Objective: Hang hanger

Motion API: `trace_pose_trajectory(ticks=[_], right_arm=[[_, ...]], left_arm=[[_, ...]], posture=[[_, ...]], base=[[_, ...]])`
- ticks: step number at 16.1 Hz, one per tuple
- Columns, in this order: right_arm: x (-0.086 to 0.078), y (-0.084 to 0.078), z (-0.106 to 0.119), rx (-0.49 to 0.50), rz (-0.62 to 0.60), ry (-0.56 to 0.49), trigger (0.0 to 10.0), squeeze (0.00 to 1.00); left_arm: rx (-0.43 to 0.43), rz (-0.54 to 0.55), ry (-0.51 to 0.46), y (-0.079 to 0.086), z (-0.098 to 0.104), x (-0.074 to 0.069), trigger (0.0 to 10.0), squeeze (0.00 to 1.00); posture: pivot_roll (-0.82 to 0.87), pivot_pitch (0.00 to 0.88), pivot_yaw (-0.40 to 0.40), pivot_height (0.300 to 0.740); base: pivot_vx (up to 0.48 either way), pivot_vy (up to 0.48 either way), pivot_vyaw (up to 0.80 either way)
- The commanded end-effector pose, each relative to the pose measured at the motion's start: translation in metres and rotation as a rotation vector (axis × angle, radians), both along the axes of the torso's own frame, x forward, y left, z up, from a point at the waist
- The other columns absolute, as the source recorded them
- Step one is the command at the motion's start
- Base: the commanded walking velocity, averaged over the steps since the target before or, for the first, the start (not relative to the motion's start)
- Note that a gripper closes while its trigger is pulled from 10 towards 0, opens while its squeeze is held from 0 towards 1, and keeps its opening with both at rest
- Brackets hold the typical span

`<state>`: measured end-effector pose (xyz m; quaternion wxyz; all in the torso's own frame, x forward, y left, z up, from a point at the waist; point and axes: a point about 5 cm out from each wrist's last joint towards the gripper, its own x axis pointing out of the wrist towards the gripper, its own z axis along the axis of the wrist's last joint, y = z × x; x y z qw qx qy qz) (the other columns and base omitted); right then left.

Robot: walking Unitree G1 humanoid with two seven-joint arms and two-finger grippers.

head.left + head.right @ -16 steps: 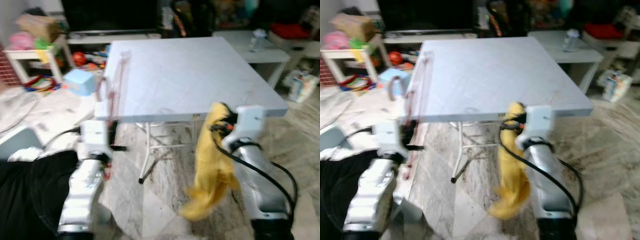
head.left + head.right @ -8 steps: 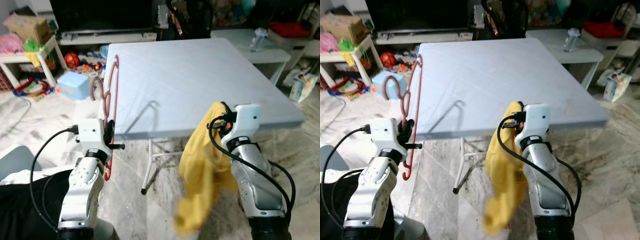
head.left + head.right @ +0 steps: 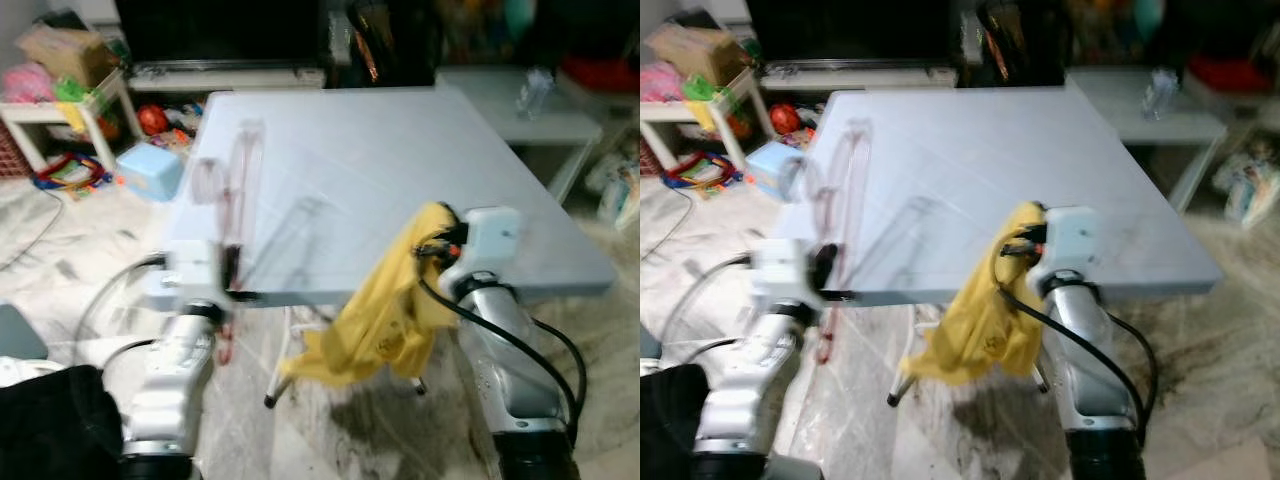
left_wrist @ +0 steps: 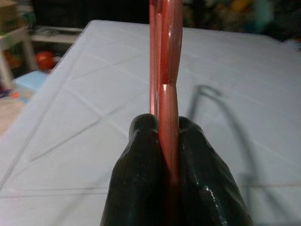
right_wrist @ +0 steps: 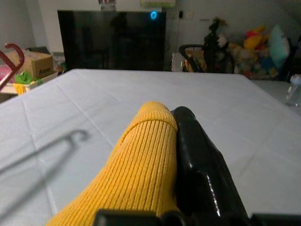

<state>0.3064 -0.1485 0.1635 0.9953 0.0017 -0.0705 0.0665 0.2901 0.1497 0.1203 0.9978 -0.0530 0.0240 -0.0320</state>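
Two loads: our left pincer (image 4: pixel 164 141) clamps red hanger (image 4: pixel 165 56) upright, right pincer (image 5: pixel 188 136) grips yellow garment (image 3: pixel 385 305) by bench (image 3: pixel 400 160) edge, prob. for dressing hanger.

A table (image 3: pixel 400 160) is set ahead — at its near left corner a hanger (image 4: pixel 165 70) is held upright by the left gripper (image 4: pixel 167 155), and at its near edge, further right, a garment (image 3: pixel 385 310) is held hanging by the right gripper (image 5: pixel 188 141).

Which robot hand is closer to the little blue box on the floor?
Left. The left end effector, shut on the red hanger, is on the blue box's side of the table; the right end effector, holding the yellow garment, is farther.
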Motion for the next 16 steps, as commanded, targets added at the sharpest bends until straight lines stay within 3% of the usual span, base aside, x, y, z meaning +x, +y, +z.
trace_pose_trajectory(ticks=[1,3,9,13,16], right_arm=[[0.001,-0.008,0.011,-0.008,-0.033,-0.048,10.0,0.00],[0.001,-0.008,0.010,-0.011,-0.028,-0.045,10.0,0.00],[0.001,0.001,0.011,0.052,0.026,-0.020,10.0,0.00],[0.001,0.001,0.013,0.022,0.034,-0.034,10.0,0.00],[0.001,0.001,0.012,0.040,0.021,-0.028,10.0,0.00]], left_arm=[[-0.006,-0.020,-0.010,-0.009,0.004,0.001,10.0,0.00],[-0.007,0.033,-0.031,-0.003,0.005,0.000,10.0,0.00],[0.009,0.049,-0.027,0.000,0.004,-0.001,10.0,0.00],[-0.007,0.053,-0.019,0.000,0.005,0.001,10.0,0.00],[-0.007,0.050,-0.020,0.000,0.005,0.002,10.0,0.00]], posture=[[0.00,0.026,0.005,0.740],[0.00,0.026,0.005,0.740],[0.00,0.027,0.008,0.740],[-0.01,0.027,0.008,0.740],[-0.01,0.026,0.009,0.740]], base=[[0.345,-0.330,0.00],[0.148,0.000,0.00],[0.000,0.000,0.00],[0.000,0.000,0.00],[0.000,0.000,0.68]])
